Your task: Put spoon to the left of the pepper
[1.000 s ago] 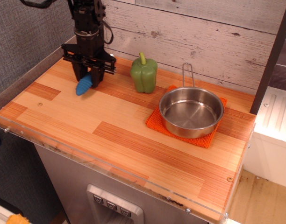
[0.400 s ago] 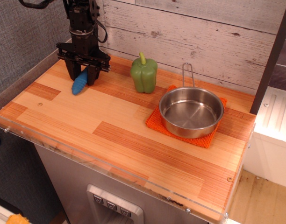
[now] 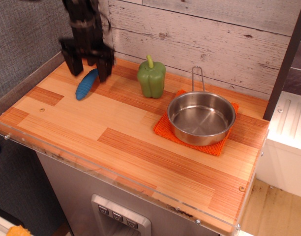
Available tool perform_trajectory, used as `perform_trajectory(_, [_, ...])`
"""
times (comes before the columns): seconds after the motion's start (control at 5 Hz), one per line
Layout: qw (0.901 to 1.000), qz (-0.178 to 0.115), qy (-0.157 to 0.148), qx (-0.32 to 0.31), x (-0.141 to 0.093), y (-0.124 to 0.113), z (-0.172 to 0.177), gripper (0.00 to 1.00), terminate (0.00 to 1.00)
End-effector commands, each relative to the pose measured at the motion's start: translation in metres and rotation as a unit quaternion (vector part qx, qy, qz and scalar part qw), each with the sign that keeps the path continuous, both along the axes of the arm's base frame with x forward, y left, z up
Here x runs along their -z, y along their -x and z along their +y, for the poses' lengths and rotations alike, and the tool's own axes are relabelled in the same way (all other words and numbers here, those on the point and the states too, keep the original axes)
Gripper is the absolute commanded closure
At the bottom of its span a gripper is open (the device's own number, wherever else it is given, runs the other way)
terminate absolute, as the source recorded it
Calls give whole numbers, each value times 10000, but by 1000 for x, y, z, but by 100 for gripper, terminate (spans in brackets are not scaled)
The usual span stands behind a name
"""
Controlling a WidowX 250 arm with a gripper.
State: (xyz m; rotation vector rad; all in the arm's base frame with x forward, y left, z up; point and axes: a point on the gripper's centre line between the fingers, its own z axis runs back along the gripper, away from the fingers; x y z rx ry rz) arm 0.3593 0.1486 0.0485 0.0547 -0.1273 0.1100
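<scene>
The gripper [image 3: 88, 66] hangs over the far left corner of the table [image 3: 126, 147], blurred, with its two dark fingers [image 3: 104, 64] spread wide and nothing between them. One finger stands at about 10 o'clock from the spoon [image 3: 86, 84] and the other at about 2 o'clock from it. The spoon lies flat on the wood, free of the fingers; only its blue ribbed handle shows clearly, running from 1 o'clock down to 7 o'clock, and the far end sits under the gripper where the blur hides it.

The pepper [image 3: 151, 77] stands upright at 3 o'clock from the spoon, near it but apart, its pale stem pointing up. At 4 o'clock from the pepper, just beside it, an orange mat [image 3: 165, 129] lies on the table with a steel pan [image 3: 201, 118] resting on it; the pan's wire handle points to 12 o'clock, toward the whitewashed plank wall [image 3: 204, 39] behind the table.
</scene>
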Motion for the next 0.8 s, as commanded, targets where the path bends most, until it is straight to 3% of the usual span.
perform_trajectory(0.0, [9986, -423, 84, 313, -68, 44, -18, 0, 0])
perform_trajectory(0.2, [9984, -147, -121, 541, -59, 58, -30, 0, 0])
perform_trajectory(0.4, [9990, 32, -214, 380, -58, 66, -31, 0, 0])
perform_trajectory(0.6, [9990, 32, -214, 380, -58, 66, -31, 0, 100])
